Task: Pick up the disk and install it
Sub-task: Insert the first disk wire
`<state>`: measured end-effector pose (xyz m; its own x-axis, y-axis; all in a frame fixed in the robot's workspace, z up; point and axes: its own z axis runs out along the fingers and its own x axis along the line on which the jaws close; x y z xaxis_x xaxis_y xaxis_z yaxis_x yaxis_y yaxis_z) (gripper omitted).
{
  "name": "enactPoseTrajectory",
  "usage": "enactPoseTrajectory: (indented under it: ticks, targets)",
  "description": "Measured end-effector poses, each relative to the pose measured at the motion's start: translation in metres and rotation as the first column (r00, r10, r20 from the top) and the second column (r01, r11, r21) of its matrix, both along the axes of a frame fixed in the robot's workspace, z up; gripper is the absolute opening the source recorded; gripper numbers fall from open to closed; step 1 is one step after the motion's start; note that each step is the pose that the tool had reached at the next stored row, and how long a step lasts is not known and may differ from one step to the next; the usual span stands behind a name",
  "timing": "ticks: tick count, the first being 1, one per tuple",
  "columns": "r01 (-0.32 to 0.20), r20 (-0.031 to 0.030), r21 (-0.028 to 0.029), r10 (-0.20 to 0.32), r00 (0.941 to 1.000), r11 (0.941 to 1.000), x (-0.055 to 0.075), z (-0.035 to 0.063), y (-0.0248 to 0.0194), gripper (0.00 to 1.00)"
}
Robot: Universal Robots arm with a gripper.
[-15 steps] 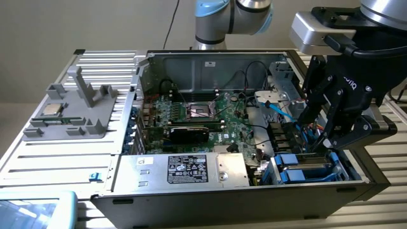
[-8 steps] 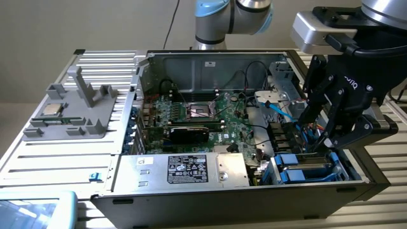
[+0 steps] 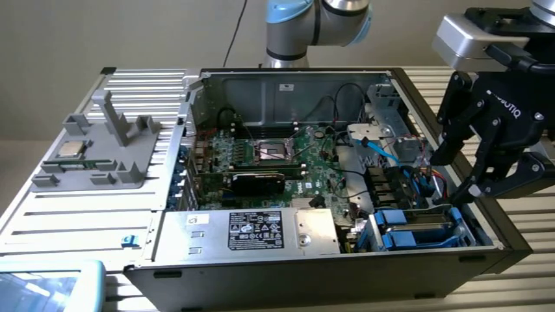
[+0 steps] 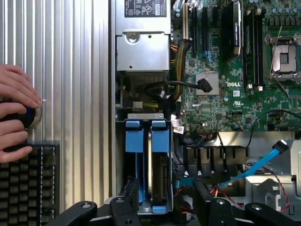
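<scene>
The disk (image 3: 418,229) stands on edge in its blue frame, in the drive bay at the near corner of the open computer case, on the exterior view's right. In the wrist view the disk (image 4: 159,176) shows its silver edge between blue tabs. My gripper (image 3: 456,174) hangs open just above that bay with nothing held. In the wrist view the gripper (image 4: 167,207) has one black finger on each side of the disk's end. They do not touch it.
A silver power supply (image 3: 251,231) with a black label fills the case's near side, beside the motherboard (image 3: 275,151). A grey fixture (image 3: 95,162) holding a processor chip sits on the slatted table. A person's hand (image 4: 16,113) rests above a keyboard (image 4: 28,183). A blue cable (image 4: 263,162) runs near the bay.
</scene>
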<state>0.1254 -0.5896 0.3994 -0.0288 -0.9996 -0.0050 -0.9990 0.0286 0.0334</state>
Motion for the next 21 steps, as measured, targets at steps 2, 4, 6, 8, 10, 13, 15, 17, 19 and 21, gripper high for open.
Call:
enactPoseTrajectory:
  ticks: [2, 4, 6, 8, 10, 13, 15, 17, 19, 21]
  targets:
    - [0.0, -0.0001, 0.0, 0.0, 1.0, 1.0, 0.007, -0.0002, 0.0019, 0.58]
    - [0.0, -0.0001, 0.0001, 0.0, 1.0, 1.0, 0.013, -0.0008, 0.0047, 0.58]
    - [0.0, -0.0001, -0.0001, 0.0, 1.0, 1.0, 0.019, -0.0019, 0.0089, 0.58]
    - [0.0, -0.0001, 0.0, 0.0, 1.0, 1.0, 0.024, -0.0042, 0.0145, 0.58]
    - [0.0, -0.0001, -0.0002, 0.0, 1.0, 1.0, 0.027, -0.007, 0.0206, 0.58]
    - [0.003, -0.0001, 0.0, -0.003, 1.0, 1.0, 0.031, -0.0116, 0.0255, 0.58]
    - [0.021, -0.0001, -0.0001, -0.021, 0.9998, 0.9998, 0.031, -0.0138, 0.0256, 0.58]
    - [0.052, -0.0001, 0.0004, -0.052, 0.9987, 0.9987, 0.031, -0.0158, 0.0256, 0.58]
    - [0.084, -0.0002, 0.0011, -0.084, 0.9965, 0.9965, 0.031, -0.0177, 0.0256, 0.58]
    - [0.108, 0.0009, 0.002, -0.108, 0.9941, 0.9941, 0.031, -0.019, 0.0256, 0.58]
